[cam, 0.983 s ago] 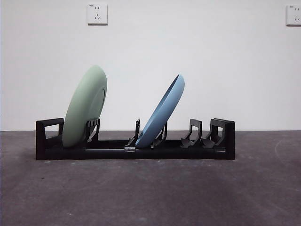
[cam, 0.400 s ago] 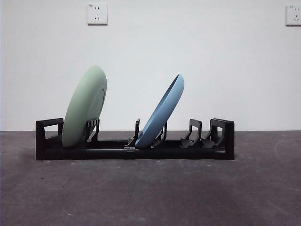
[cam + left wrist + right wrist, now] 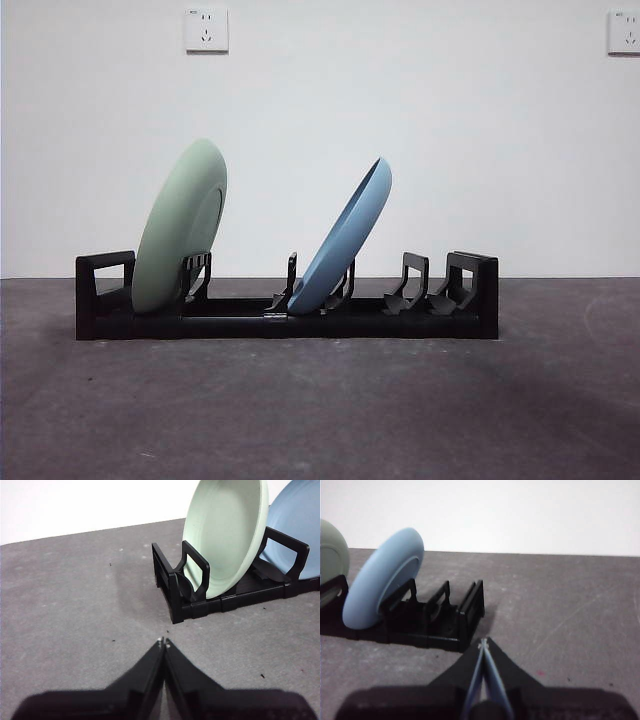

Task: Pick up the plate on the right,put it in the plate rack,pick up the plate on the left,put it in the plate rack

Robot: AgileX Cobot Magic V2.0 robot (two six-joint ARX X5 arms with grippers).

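Two plates stood in the plate rack [image 3: 287,318] when I looked, so I judged both parts of the job were done and nothing was left to pick up. I saw no plate lying on the grey table [image 3: 320,410]. In the front view the rack sat low across the middle of the frame. The green plate [image 3: 181,226] leaned in a slot at the rack's left end, just beside the boxy end piece. The blue plate [image 3: 342,242] leaned in a slot near the middle of the rack. Both tipped the same way, with their tops toward the right of the frame. The slots at the right end of the rack held nothing. Neither arm showed in the front view. In the left wrist view, the left gripper [image 3: 163,642] was closed tight, its two tips touching, and it held nothing. It hung over bare table, apart from the rack's end where the green plate [image 3: 224,532] stood. In the right wrist view, the right gripper [image 3: 483,642] was closed too, tips together, with nothing in it. It sat near the other end of the rack [image 3: 440,615], not touching it, with the blue plate [image 3: 382,575] farther along. I thought the left arm was only waiting while the right arm still moved, both away from the plates.
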